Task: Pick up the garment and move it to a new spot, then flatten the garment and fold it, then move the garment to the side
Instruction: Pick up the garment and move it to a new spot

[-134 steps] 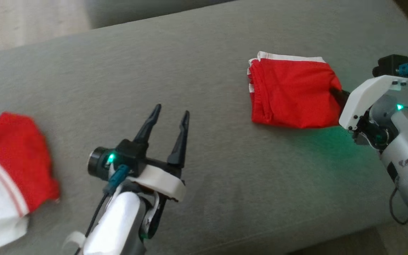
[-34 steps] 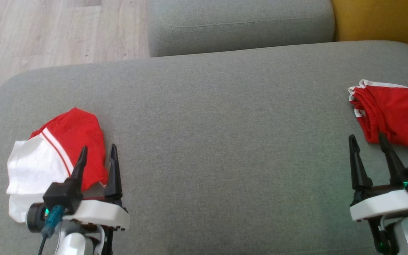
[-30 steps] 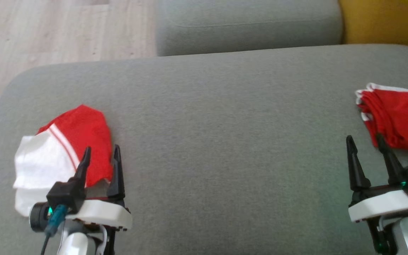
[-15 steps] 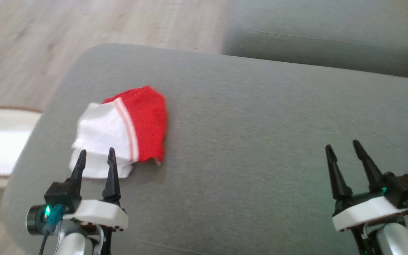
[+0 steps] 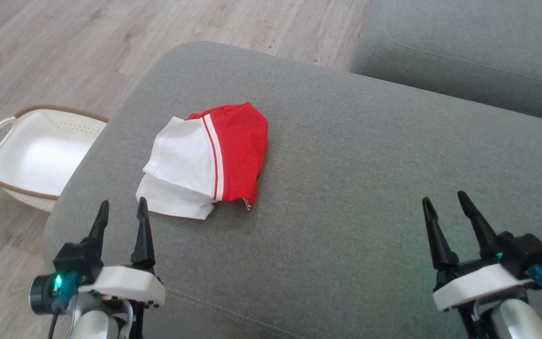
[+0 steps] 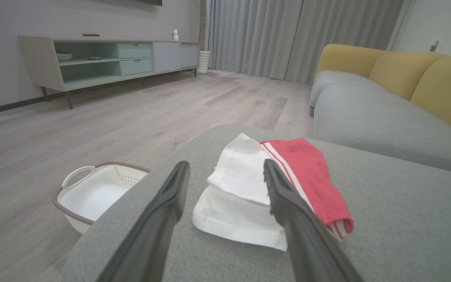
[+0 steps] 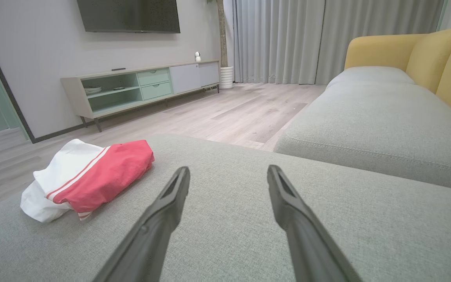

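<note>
A red and white garment lies bunched on the grey sofa seat, toward its left end. My left gripper hovers just short of the garment's near white edge, fingers open and empty. The left wrist view shows the garment lying beyond and between those spread fingers. My right gripper stands open and empty over bare cushion far to the right. In the right wrist view the garment sits off to the left, well away from that gripper.
A white laundry basket with a brown rim stands on the wooden floor beside the seat's left end, also seen as the basket. A second grey cushion lies beyond, with yellow back cushions.
The head camera has swung left: the folded red garment has left the picture on the right and the basket has come in. Both grippers are now open and low.
</note>
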